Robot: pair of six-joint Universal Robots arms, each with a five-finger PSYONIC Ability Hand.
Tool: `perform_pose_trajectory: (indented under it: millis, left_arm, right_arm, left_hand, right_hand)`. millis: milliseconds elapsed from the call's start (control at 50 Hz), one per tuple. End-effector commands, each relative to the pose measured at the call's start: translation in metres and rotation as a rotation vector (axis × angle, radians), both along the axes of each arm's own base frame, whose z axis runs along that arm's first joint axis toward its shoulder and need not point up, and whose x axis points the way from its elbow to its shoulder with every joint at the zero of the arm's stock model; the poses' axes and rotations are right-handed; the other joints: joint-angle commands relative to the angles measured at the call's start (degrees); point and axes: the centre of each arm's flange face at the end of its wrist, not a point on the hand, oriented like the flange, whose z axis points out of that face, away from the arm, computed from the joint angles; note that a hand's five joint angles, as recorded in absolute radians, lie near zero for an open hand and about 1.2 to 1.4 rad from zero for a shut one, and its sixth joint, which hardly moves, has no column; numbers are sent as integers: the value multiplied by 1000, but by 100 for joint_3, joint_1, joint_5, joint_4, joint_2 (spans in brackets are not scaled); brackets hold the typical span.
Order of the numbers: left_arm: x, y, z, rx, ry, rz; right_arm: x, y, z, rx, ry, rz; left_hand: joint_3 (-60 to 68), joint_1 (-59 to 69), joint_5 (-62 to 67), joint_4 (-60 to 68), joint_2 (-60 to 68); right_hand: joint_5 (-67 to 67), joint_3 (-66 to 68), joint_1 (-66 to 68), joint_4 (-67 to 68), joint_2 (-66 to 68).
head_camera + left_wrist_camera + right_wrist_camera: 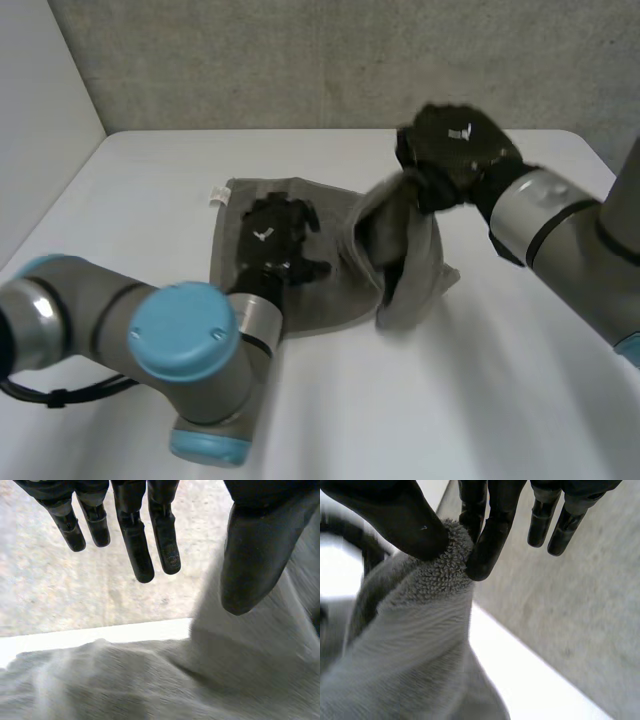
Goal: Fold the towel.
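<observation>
A grey towel [322, 298] lies on the white table [500, 390], its left part flat and its right part pulled up into a hanging bunch. My right hand [455, 150] holds that bunch up above the table. In the right wrist view its thumb [395, 515] and fingers pinch a fuzzy edge of the towel [420, 645], which hangs down from the pinch. My left hand [272, 235] is over the flat left part of the towel. There its fingers [137, 545] are straight and spread from the thumb, with the towel [150, 680] below them and nothing held.
A small white tag [217, 195] sticks out at the towel's far left corner. A grey wall [300, 60] stands behind the table's far edge and a white wall at the left. My left arm's blue-capped elbow [185, 330] sits in front of the towel.
</observation>
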Motion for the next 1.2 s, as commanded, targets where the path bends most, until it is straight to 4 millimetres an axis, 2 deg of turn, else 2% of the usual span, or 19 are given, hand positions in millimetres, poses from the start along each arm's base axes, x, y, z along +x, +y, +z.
perform_pose_trajectory:
  millis: [20,60,120,200,220,240,260,280,360,400,440,500,540,620,660,720,760,1040,1200]
  left_arm:
    - [26,-20,18,-93,-131,54]
    - [29,-22,18,-113,-176,43]
    - [33,-27,20,-150,-251,28]
    - [39,-29,18,-159,-311,17]
    - [41,-30,16,-154,-329,13]
    - [42,-30,15,-146,-342,9]
    - [42,-30,15,-146,-342,9]
    - [44,-29,14,-130,-356,7]
    - [48,-27,9,-87,-385,0]
    - [50,-22,5,-42,-425,-13]
    - [53,-19,2,-18,-453,-23]
    - [56,-12,-1,17,-517,-46]
    - [59,-8,-3,33,-542,-52]
    - [65,5,-5,42,-586,-81]
    - [65,10,-6,36,-600,-97]
    - [66,20,-8,29,-624,-130]
    - [64,24,-8,20,-631,-141]
    - [57,27,-22,-35,-704,-171]
    - [59,21,-38,-51,-783,-173]
  right_arm:
    - [-24,-35,-49,4,233,-71]
    - [-33,-54,-60,17,251,-120]
    - [-36,-64,-62,15,254,-151]
    - [-42,-90,-73,-16,277,-257]
    - [-44,-95,-73,-27,285,-292]
    - [-44,-95,-73,-27,285,-293]
    - [-45,-95,-74,-27,289,-306]
    - [-41,-92,-75,-23,292,-304]
    - [-42,-86,-76,-9,294,-300]
    - [-43,-80,-66,-23,284,-300]
    - [-45,-58,-38,-74,253,-274]
    - [-46,-49,-29,-92,241,-259]
    - [-47,-33,-16,-118,228,-225]
    - [-50,-18,-14,-102,233,-195]
    - [-51,-5,-24,-44,258,-155]
    - [-51,0,-31,-21,270,-134]
    - [-50,8,-44,9,284,-92]
    - [-40,8,-96,63,307,-40]
    - [-37,10,-103,80,315,-28]
  left_hand:
    - [-282,-139,-124,-318,-180]
    - [-282,-139,-124,-318,-180]
    - [-282,-206,-190,-318,-247]
    - [-282,-224,-208,-318,-264]
    - [-282,-257,-241,-318,-298]
    - [-282,-290,-275,-318,-331]
    - [-282,-291,-275,-318,-332]
    - [-282,-291,-275,-318,-332]
    - [-282,-409,-393,-318,-449]
    - [-282,-475,-460,-318,-516]
    - [-282,-576,-560,-318,-617]
    - [-282,-627,-611,-318,-668]
    - [-282,-611,-595,-318,-651]
    - [-282,-577,-561,-318,-618]
    - [-282,-593,-578,-318,-634]
    - [-282,-594,-578,-318,-634]
    - [-282,-594,-578,-318,-634]
    - [-282,-543,-527,-318,-584]
    - [-282,-543,-527,-318,-584]
  right_hand:
    - [281,-233,550,-385,304]
    - [281,-233,550,-385,304]
    - [281,-233,550,-385,304]
    - [281,-233,550,-385,304]
    - [-1328,-233,-1060,-385,-1306]
    - [-1344,-233,-1076,-385,-1322]
    - [-5941,-233,-5672,-385,-5918]
    - [-6719,-233,-7433,-385,-7678]
    - [-6719,-233,-7450,-385,-7696]
    - [-6719,-233,-7450,-385,-7696]
    - [-6719,-233,-7450,-385,-7696]
    - [-6719,-233,-7450,-385,-7696]
    - [-6719,-233,-7450,-385,-7696]
    - [-6719,-233,-7450,-385,-7696]
    - [-6719,-233,-7450,-385,-7696]
    - [-6719,-233,-7450,-385,-7696]
    - [-6719,-233,-7450,-385,-7696]
    - [-6719,-233,-7450,-385,-7696]
    - [-6719,-233,-7450,-385,-7696]
